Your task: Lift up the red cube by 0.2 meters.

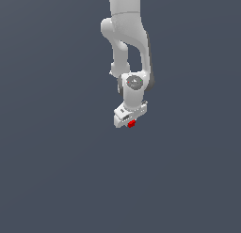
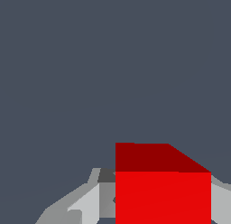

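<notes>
1 red cube (image 1: pixel 132 124) in pincer (image 1: pixel 130 122), plain grey-blue surround

Plain, flat slate-grey backdrop (image 1: pixel 52 171) on every side of the tool; even, soft light, uniform in both views.

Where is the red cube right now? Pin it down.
In the exterior view the red cube sits near the centre of the frame, right at the tip of the white gripper; the wrist view shows it between the gripper's fingers.

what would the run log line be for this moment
arm: one | hand: shut on red cube | cube: between fingers | surroundings: plain grey
</notes>
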